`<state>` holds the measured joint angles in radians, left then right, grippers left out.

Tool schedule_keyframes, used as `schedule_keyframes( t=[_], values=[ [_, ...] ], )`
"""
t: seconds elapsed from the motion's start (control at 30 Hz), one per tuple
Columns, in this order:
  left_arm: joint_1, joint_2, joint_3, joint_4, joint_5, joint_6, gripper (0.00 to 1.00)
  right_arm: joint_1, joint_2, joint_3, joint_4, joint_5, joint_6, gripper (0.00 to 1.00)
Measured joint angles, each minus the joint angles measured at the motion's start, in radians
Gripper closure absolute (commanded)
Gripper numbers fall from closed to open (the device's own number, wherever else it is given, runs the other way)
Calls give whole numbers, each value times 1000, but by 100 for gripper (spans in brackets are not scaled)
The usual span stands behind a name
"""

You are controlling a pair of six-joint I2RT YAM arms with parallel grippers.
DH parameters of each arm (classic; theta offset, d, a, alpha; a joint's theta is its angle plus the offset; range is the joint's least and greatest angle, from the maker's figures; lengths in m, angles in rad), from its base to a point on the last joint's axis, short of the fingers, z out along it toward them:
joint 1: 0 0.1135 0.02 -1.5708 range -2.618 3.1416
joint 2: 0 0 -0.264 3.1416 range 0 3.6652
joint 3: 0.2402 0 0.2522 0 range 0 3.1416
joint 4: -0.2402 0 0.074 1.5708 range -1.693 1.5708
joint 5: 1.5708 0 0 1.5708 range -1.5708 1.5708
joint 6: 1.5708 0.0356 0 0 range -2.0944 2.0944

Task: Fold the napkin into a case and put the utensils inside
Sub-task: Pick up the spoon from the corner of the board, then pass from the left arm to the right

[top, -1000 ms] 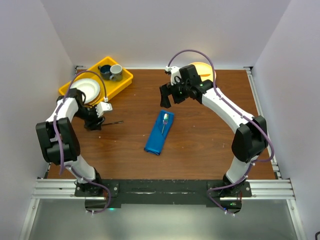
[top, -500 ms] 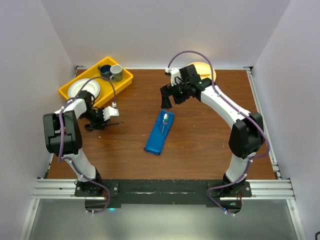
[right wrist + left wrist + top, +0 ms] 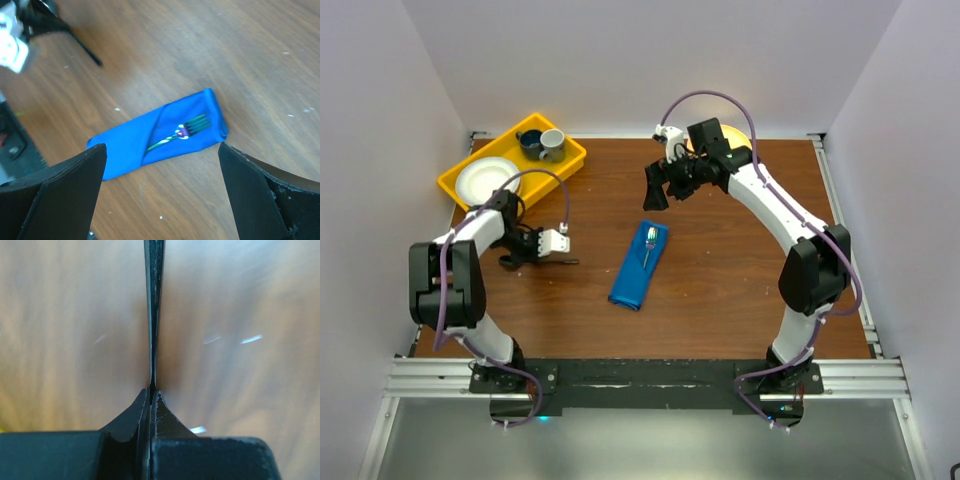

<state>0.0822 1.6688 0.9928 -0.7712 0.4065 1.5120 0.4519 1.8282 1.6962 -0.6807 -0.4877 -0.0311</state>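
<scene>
Near the desk's left edge your left pincer [image 3: 151,396] clamped the spoon [image 3: 154,300], bound next for the case [image 3: 639,264]; your right pincer [image 3: 656,195] hung apart.

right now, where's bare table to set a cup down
Bare wood right of the case, out to the right arm, and along the near edge in front of it. Crowded at back left: yellow tray, and the left fingers shut on a slim utensil.

even bright light overall; the left wrist view's table [image 3: 75,340] is blurred with glare streaks.
</scene>
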Motion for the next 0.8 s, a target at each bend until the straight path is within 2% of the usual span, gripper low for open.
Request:
schedule_keyframes(
  t=[0.13, 0.27, 0.37, 0.5, 0.7, 0.8],
  values=[
    [-91, -167, -24, -72, 43, 19, 100, 0, 11, -3, 16, -122, 14, 7],
    [-245, -407, -23, -100, 72, 55, 100, 13, 48, -18, 68, -265, 81, 9],
    [-372, -507, -23, -117, 80, 75, 100, 49, 97, -23, 91, -335, 126, 10],
    [-488, -529, -19, -129, 72, 79, 100, 132, 123, -60, 103, -397, 157, 12],
    [-603, -523, -1, -116, 35, 78, 100, 238, 123, -128, 130, -455, 196, 16],
    [-640, -523, 5, -104, 24, 78, 100, 255, 123, -160, 140, -478, 213, 25]
  ],
)
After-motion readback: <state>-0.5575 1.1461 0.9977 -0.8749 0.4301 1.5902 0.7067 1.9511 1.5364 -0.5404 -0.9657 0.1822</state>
